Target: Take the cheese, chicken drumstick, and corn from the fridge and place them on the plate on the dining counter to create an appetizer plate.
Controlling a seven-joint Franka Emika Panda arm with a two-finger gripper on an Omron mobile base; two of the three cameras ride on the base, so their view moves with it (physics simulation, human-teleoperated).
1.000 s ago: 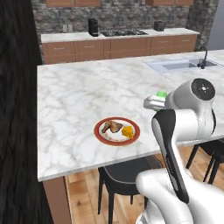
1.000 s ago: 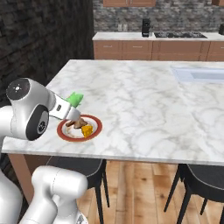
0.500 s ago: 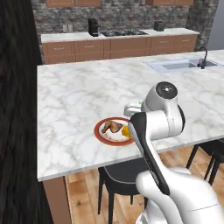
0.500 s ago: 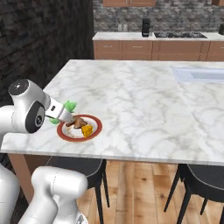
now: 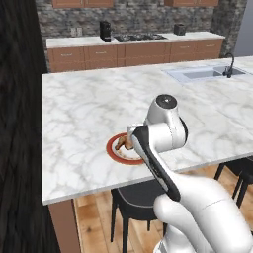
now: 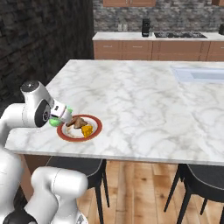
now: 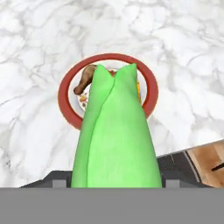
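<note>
My pincer (image 6: 59,117) is clamped round the corn (image 7: 116,135), jaws held fairly wide by the green husk, and I've got it hanging over the near edge of the plate (image 6: 96,130). On the plate I can see the chicken drumstick (image 6: 78,122) with the cheese (image 6: 87,130) just to its right. The plate sits close to the near edge of the dining counter (image 6: 144,100), a dark stool (image 5: 136,200) tucked beneath.

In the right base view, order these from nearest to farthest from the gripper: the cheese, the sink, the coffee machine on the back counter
1. cheese, on the plate just right of the gripper, which holds the corn.
2. sink, far right of the dining counter.
3. coffee machine, back wall counter.
</note>
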